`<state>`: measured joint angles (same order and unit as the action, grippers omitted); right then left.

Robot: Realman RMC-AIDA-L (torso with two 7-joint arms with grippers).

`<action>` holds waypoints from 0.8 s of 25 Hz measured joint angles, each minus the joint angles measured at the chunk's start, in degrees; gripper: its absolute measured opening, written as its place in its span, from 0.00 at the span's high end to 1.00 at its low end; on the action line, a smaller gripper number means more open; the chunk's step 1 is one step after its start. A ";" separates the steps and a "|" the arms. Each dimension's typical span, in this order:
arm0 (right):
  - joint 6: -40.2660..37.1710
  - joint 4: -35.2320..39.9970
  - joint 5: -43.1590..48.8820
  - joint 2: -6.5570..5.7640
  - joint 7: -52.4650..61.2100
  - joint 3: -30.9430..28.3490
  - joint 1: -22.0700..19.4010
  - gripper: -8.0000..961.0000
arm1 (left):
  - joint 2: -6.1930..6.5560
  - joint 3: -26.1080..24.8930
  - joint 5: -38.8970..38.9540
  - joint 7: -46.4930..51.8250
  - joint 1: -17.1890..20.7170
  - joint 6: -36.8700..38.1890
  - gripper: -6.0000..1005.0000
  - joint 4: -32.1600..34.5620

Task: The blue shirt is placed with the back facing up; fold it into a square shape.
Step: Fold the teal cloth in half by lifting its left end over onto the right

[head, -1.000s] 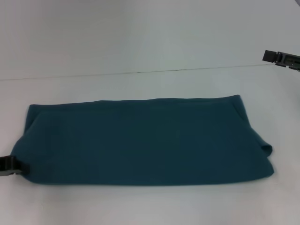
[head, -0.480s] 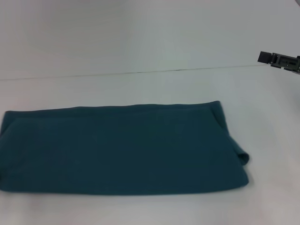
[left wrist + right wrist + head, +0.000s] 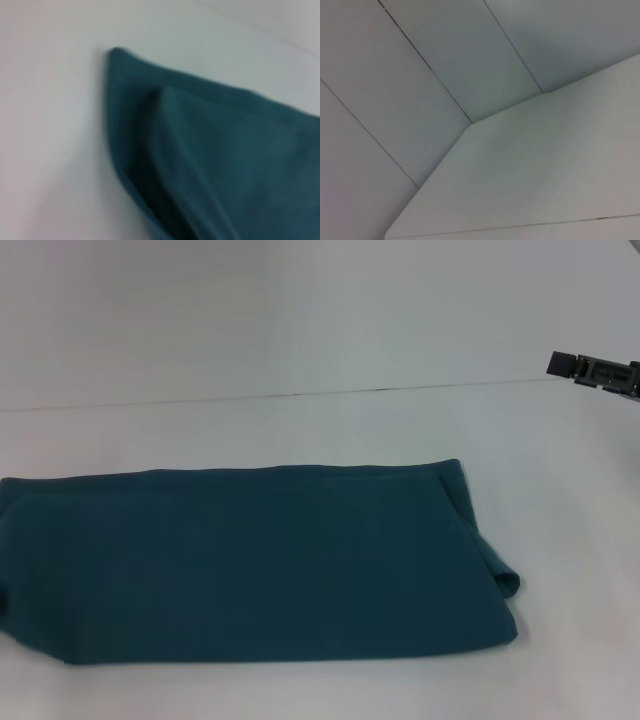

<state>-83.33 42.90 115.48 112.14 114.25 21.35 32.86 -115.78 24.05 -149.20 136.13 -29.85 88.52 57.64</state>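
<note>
You've got the blue shirt (image 3: 250, 560) lying flat on the white counter (image 3: 560, 490), folded into a long band that runs across your head view from the left edge to right of centre. Plain side is up, no print showing. Its right end has a small loose flap curling out at the near corner. The left end runs out of the head view. Your left wrist view shows one corner of the shirt (image 3: 210, 150) close up, an upper layer lying over a lower one with the lower edge sticking out past it; the left claw itself isn't visible in any view. Right claw (image 3: 565, 364) sits at the far right edge of your head view, raised, well apart from the shirt; can't tell if its fingers are apart or together. Right wrist view shows only bare counter (image 3: 545, 175) and wall panels (image 3: 395, 100).
</note>
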 joint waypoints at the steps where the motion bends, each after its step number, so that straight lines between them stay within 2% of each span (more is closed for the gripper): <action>1: 0.16 -0.37 0.00 0.00 -0.25 0.01 0.01 0.06 | -0.09 0.01 1.52 -0.37 -0.49 1.11 0.95 -0.05; 5: 0.64 -2.44 0.00 0.00 -1.92 0.01 0.10 0.06 | -0.78 1.12 10.57 -2.24 -3.57 6.46 0.95 -0.62; 9: 0.83 -3.63 0.01 0.01 -3.58 -0.05 0.09 0.06 | -2.53 6.24 20.12 -2.26 -8.02 8.34 0.95 -1.29; 13: 0.58 -3.70 0.00 0.15 -4.45 -0.13 -0.27 0.06 | -6.64 12.15 25.31 -1.81 -13.62 7.29 0.95 -1.58; 16: 0.32 -3.70 -0.02 0.05 -5.00 -0.32 -0.68 0.06 | -8.69 18.12 28.62 -1.86 -16.89 2.65 0.95 -5.03; 20: 0.11 -3.70 -0.50 -0.21 -5.61 -0.44 -1.54 0.06 | -8.67 30.31 40.93 -5.16 -18.24 -8.44 0.95 -16.16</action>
<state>-83.22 39.20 114.98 111.94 108.64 20.91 31.33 -124.45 54.36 -108.27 130.98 -48.10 80.07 41.47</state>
